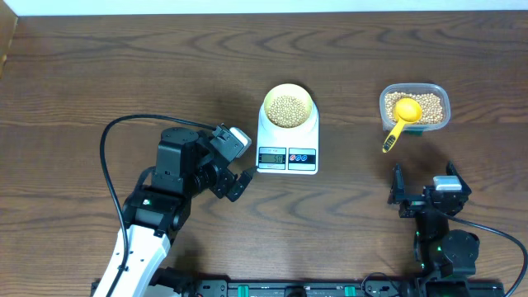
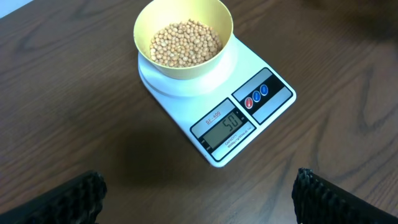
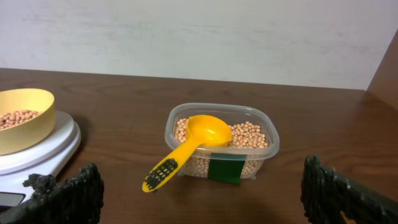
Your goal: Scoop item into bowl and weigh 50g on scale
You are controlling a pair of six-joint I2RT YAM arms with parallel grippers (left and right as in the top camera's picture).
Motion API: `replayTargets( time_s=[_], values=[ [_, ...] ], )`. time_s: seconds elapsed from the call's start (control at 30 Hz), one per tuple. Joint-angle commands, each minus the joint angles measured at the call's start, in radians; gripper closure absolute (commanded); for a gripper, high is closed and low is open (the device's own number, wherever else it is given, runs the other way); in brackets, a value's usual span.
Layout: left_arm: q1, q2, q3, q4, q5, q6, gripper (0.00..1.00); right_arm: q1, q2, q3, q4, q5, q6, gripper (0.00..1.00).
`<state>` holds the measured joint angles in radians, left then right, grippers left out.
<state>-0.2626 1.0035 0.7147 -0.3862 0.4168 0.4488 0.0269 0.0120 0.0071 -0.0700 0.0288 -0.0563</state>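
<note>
Pale-yellow bowl (image 2: pixel 186 73) of tan beans (image 2: pixel 185 43) sits on white scale (image 2: pixel 186 107).

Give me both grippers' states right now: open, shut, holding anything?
Left gripper: open, holding nothing.
Right gripper: open, holding nothing.

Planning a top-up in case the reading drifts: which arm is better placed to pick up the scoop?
Right. The yellow scoop lies in the clear tub on the right side, its handle sticking out toward the open right end effector. The left end effector sits to the left of the scale.
</note>
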Motion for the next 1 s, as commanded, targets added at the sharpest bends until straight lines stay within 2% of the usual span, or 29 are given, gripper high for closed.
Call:
replayTargets(
  time_s=[0.0,0.2,0.4,0.57,0.67,0.83,0.97],
  values=[
    [0.004,-0.030,0.009,-0.013,0.010,0.003,0.02,0.008,-0.007,-0.002,-0.005,-0.006,-0.012,0.01],
    [0.004,-0.177,0.009,-0.078,0.010,0.002,0.02,0.008,-0.007,-0.002,-0.005,-0.006,-0.012,0.01],
    [0.005,-0.299,0.009,-0.074,0.009,0.003,0.02,0.008,-0.007,-0.002,-0.005,-0.006,-0.012,0.01],
    [0.005,-0.409,0.004,-0.047,-0.061,0.001,0.03,0.008,-0.007,-0.002,-0.005,-0.006,-0.012,0.01],
    [0.005,-0.467,-0.033,0.007,-0.109,-0.028,0.02,0.008,-0.007,-0.002,-0.005,-0.006,-0.012,0.01],
    [0.016,-0.580,-0.158,0.198,-0.198,-0.151,0.02,0.008,-0.007,-0.002,-0.005,-0.006,-0.012,0.01],
    [0.052,-0.665,-0.244,0.290,-0.198,-0.160,0.02,0.008,-0.007,-0.002,-0.005,-0.006,-0.012,0.01]
  ],
)
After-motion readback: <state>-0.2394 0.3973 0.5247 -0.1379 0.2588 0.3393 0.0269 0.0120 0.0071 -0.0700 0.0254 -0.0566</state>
